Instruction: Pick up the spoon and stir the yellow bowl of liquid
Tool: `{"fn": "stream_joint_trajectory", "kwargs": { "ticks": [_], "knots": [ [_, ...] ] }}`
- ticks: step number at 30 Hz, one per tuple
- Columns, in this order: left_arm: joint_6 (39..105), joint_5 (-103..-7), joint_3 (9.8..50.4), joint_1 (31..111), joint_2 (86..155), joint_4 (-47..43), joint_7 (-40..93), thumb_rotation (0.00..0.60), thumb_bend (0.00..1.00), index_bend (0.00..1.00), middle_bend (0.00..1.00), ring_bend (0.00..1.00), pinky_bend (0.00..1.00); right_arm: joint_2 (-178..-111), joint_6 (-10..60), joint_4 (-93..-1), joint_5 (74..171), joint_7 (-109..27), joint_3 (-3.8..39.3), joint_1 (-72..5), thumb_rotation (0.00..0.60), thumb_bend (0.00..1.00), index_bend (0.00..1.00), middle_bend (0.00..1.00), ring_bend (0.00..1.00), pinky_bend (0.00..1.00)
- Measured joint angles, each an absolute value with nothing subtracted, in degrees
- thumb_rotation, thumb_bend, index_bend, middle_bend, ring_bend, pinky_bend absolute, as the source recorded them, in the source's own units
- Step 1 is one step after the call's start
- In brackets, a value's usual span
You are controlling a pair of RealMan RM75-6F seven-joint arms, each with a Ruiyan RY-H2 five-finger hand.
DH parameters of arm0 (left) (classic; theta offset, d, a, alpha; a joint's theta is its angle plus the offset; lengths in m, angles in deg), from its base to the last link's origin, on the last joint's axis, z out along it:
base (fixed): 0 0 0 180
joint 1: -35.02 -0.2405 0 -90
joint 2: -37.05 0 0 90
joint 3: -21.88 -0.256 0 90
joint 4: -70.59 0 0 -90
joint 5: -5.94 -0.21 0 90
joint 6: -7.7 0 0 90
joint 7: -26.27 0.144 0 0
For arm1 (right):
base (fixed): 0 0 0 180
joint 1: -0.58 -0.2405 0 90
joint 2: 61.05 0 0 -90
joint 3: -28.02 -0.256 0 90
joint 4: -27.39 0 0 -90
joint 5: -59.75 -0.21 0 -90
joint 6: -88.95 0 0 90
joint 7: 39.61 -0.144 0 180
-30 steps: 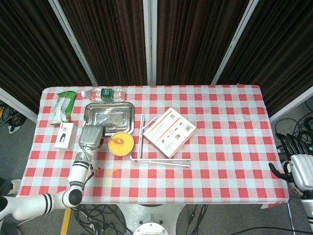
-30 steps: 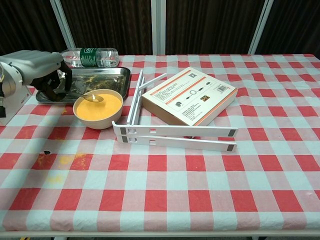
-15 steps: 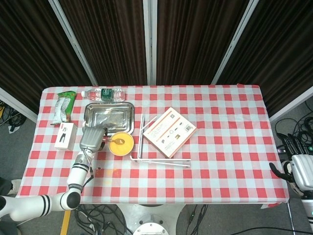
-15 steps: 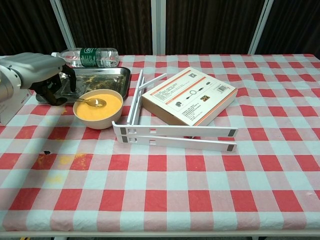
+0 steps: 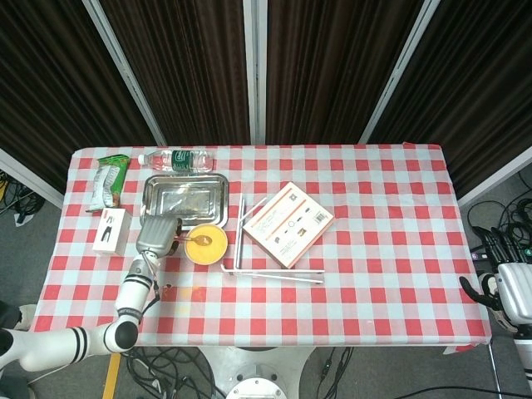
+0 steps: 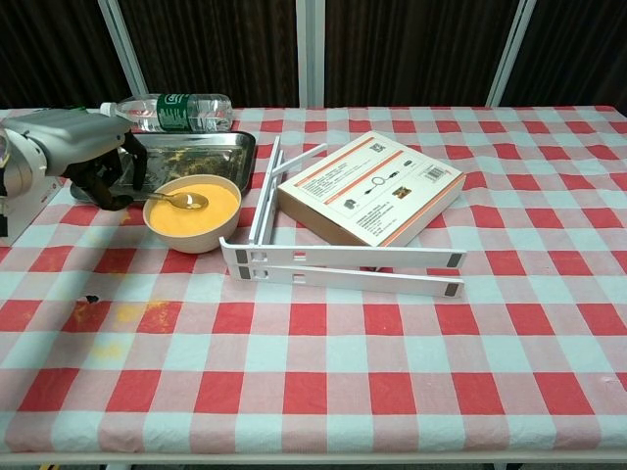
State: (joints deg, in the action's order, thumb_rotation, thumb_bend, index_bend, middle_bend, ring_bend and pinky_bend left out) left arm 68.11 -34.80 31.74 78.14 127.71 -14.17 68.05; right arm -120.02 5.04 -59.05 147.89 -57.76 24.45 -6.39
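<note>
Holding the spoon [image 6: 182, 201] in the yellow bowl [image 6: 193, 212], left hand [image 6: 73, 157].

Left hand [image 6: 83, 157] over tabletop's left part, fingers curled around spoon handle; right hand [image 5: 509, 287] hangs off tabletop's right edge, fingers apart.

The left hand [image 6: 73, 157] is showing a smooth silver-grey metallic back shell with rounded edges, and black fingers [image 6: 110, 186] beneath it. Its forearm [image 5: 133, 287] is wearing glossy white casing, broken by a grey ring near the wrist and black bands further back toward the elbow [image 5: 76, 342]. The right hand [image 5: 509, 287] is presenting a pale silver, box-like back plate, with black fingers [image 5: 497, 245] and dark cabling running around it.
</note>
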Motion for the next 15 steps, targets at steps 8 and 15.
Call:
{"fn": "stream_joint_trajectory", "kwargs": {
  "ticks": [8, 15],
  "knots": [
    [68.3, -34.3, 31.6, 78.4, 127.7, -13.9, 67.7, 0.600, 0.41, 0.59, 0.95, 0.86, 0.98, -120.2, 5.2, -58.8, 148.0, -58.0, 24.4, -6.5, 0.600, 0.22, 0.02, 0.10, 0.00, 0.07],
    [68.9, -34.6, 31.4, 78.7, 127.9, -13.6, 67.8, 0.600, 0.42, 0.62, 0.95, 0.87, 0.98, -120.4, 5.2, -58.7, 148.0, -57.9, 24.4, -6.5, 0.600, 0.22, 0.02, 0.10, 0.00, 0.07]
  ]
}}
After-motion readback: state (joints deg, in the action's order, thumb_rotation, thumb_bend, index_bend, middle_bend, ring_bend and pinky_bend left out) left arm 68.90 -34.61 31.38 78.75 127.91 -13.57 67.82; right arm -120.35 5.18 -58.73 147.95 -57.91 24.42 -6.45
